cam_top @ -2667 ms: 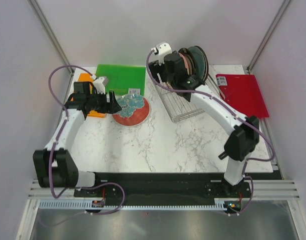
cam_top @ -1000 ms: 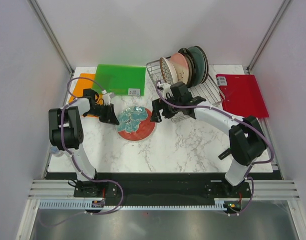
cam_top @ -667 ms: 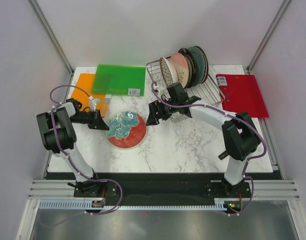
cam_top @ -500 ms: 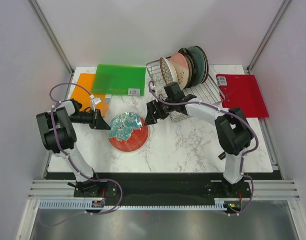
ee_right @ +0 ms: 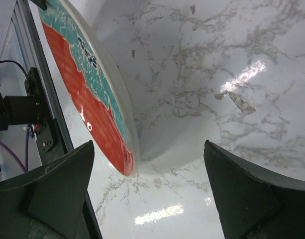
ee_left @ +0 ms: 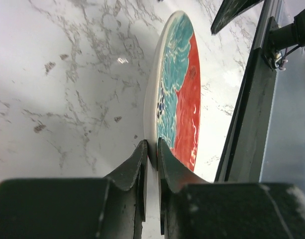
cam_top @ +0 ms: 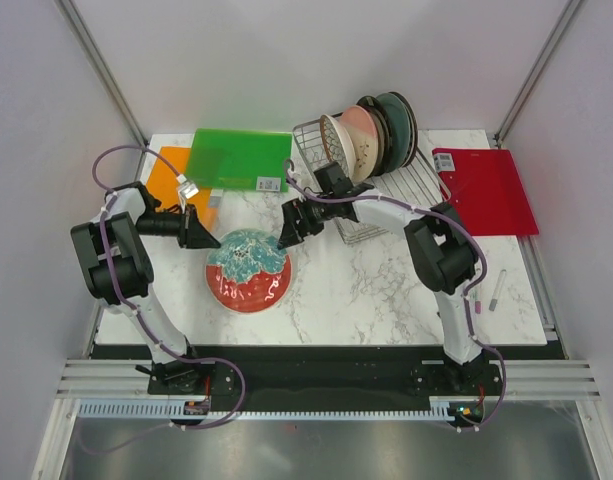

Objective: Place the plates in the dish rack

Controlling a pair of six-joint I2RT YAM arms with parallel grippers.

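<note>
The red plate with teal flowers (cam_top: 249,272) hangs tilted over the marble table, between the two arms. My left gripper (cam_top: 212,242) is shut on its left rim; in the left wrist view the fingertips (ee_left: 142,154) pinch the white edge of the plate (ee_left: 181,94). My right gripper (cam_top: 285,227) stands wide open just beyond the plate's upper right edge, touching nothing. In the right wrist view the plate (ee_right: 87,94) slants past the left finger (ee_right: 48,199). The silver wire dish rack (cam_top: 408,186) sits at the back right with several plates (cam_top: 366,135) standing in it.
A green board (cam_top: 241,158) and an orange board (cam_top: 169,170) lie at the back left. A red board (cam_top: 488,190) lies right of the rack. A small pen-like object (cam_top: 491,291) rests near the table's right edge.
The left gripper has closed on the plate's rim and tipped it up, carrying it slightly toward the near side. The right gripper has swung left from the rack toward the plate, still open.
</note>
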